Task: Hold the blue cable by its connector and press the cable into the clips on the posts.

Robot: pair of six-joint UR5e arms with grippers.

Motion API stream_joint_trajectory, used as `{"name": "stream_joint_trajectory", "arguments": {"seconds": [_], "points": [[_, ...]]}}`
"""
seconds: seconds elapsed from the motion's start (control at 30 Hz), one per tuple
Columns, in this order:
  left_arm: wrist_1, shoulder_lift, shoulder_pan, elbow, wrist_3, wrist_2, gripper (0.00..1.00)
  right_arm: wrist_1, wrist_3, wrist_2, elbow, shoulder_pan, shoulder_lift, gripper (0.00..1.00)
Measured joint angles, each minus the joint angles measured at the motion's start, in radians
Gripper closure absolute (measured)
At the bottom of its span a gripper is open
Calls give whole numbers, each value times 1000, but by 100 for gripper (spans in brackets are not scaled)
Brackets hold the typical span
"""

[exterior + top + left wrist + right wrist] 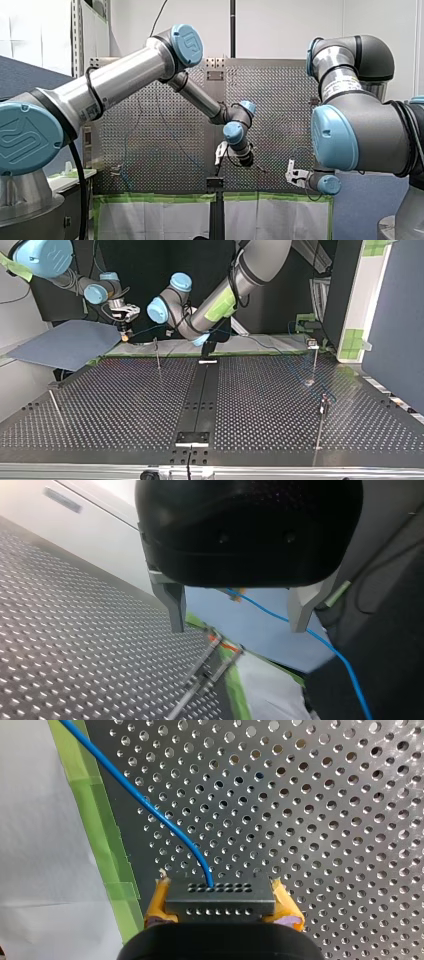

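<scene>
My right gripper [220,889] has its yellow pads [159,901] shut on the black multi-hole connector [220,901]. The blue cable [145,805] leaves the connector and runs away over the perforated table. At the top view's left the same gripper [125,333] holds the connector above the table's far edge, and the cable [150,330] trails off to that view's right. My left gripper [239,622] is open, its metal fingers [174,605] wide apart with nothing between them; the cable [270,612] passes beyond them. Thin posts [158,354] [314,360] [321,415] stand on the table.
A blue-grey sheet [65,342] lies beyond the table's far corner at the top view's left. Green tape [107,850] edges the perforated table [125,405]. A black rail [200,400] runs down the table's middle. A thin rod [56,409] leans near the top view's left edge.
</scene>
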State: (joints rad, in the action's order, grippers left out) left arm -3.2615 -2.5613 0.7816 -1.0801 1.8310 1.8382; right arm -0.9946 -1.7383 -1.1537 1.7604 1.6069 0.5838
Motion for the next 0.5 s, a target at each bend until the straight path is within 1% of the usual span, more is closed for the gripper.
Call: {"name": "stream_joint_trajectory", "arguments": {"seconds": [0.2, 0.27, 0.37, 0.5], "points": [[-50, -50, -3, 50, -48, 34, 1, -2, 0, 0, 0, 1, 0, 100], [-66, -66, -1, 66, -57, 39, 1, -2, 0, 0, -1, 1, 0, 100], [-93, -93, 5, 93, -54, 43, 1, -2, 0, 0, -1, 1, 0, 100], [-132, -129, 11, 131, -32, 39, 1, -1, 0, 0, -2, 2, 0, 100]]}}
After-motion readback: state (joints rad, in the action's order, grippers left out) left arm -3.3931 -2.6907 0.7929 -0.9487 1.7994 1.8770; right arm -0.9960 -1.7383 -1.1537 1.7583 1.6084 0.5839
